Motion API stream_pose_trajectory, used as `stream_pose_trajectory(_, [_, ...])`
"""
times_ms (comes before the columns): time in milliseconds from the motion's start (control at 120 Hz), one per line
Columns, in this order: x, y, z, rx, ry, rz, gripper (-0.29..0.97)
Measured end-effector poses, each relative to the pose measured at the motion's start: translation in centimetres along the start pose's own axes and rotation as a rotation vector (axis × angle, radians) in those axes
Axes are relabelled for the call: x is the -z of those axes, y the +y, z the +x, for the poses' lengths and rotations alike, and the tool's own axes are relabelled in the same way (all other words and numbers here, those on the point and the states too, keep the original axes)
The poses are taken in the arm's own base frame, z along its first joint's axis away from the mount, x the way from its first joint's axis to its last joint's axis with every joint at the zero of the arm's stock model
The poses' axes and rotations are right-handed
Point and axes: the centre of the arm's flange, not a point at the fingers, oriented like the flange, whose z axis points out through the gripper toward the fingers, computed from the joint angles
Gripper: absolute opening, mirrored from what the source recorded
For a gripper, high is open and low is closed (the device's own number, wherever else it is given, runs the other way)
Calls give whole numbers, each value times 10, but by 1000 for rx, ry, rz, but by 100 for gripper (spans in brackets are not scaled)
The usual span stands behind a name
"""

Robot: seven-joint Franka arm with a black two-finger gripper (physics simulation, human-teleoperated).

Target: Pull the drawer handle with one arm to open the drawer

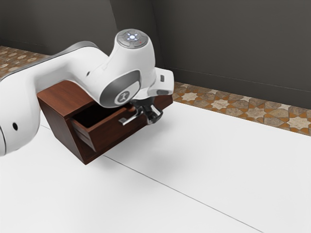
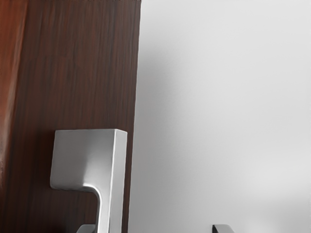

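A dark wooden cabinet [image 1: 56,104] stands on the white table [image 1: 204,165]. Its drawer [image 1: 109,133] is slid partway out, and the dark inside shows behind the front panel. A silver bar handle [image 1: 129,119] sticks out from the drawer front. My black gripper [image 1: 148,114] hangs at the handle's end toward the exterior view's right, open, with the fingers set apart around the bar. In the wrist view the handle [image 2: 104,167] rises off the wood panel [image 2: 73,73] just under my hand, and one black fingertip [image 2: 222,228] stands well apart from it over the table.
The white arm [image 1: 73,77] reaches over the cabinet's top from the exterior view's left. A patterned tile floor [image 1: 252,109] and a dark wall lie beyond the table's far edge. A thin seam [image 1: 184,191] crosses the tabletop.
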Motion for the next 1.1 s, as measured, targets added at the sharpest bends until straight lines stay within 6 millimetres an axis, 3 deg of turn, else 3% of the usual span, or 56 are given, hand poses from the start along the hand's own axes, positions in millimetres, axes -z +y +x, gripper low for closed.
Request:
stream_pose_trajectory(283, [7, 18, 2, -2, 4, -5, 26])
stream_pose_trajectory(500, [11, 19, -3, 12, 1, -4, 26])
stream_pose_trajectory(775, [15, 44, -2, -4, 4, -12, 27])
stream_pose_trajectory(1100, [20, 58, 1, -3, 11, -17, 26])
